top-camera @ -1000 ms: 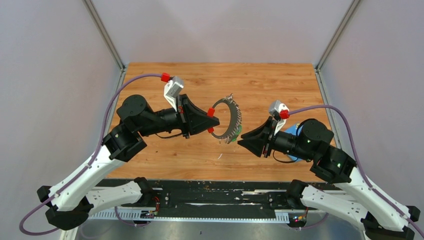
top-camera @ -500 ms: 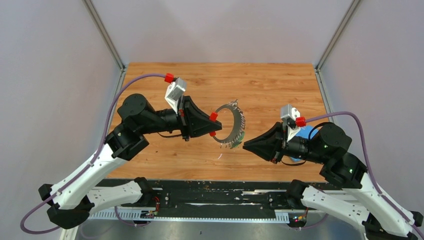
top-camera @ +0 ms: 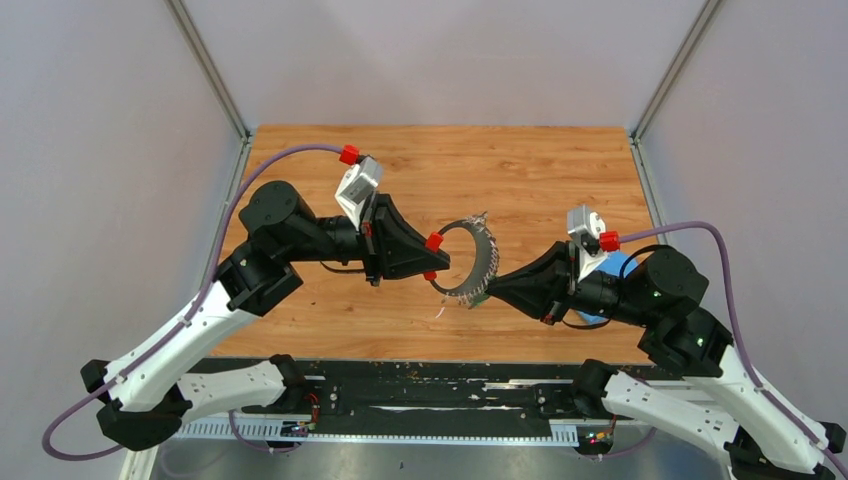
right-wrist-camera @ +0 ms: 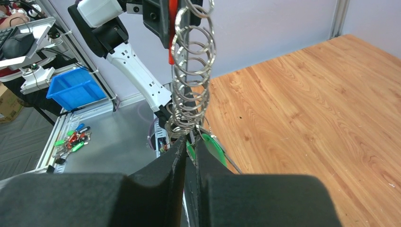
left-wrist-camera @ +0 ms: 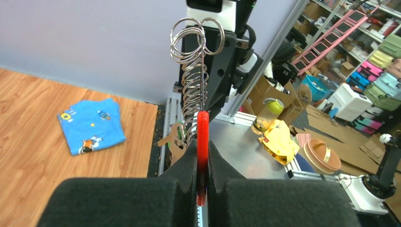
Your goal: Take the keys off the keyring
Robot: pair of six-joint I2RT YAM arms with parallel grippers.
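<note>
The keyring (top-camera: 472,262) is a large thin silver ring strung with many small rings, held upright above the table. My left gripper (top-camera: 437,258) is shut on its red sleeve (left-wrist-camera: 203,135), which sits clamped between the pads. The stacked small rings (left-wrist-camera: 195,75) rise above the sleeve. A pale scrap lies on the table at the ring's lower left. My right gripper (top-camera: 492,289) is at the ring's bottom and shut on a green key (right-wrist-camera: 190,147). A second green key head (right-wrist-camera: 213,149) shows beside the right finger. The ring (right-wrist-camera: 191,71) stands straight above these jaws.
A folded blue cloth (left-wrist-camera: 91,125) lies on the wooden table (top-camera: 520,170), mostly hidden behind my right arm in the top view (top-camera: 617,266). Grey walls and metal posts bound the table on three sides.
My right gripper closed at the ring's bottom and now grips a green key. My left gripper carried the ring slightly right and down, still holding the red sleeve.
</note>
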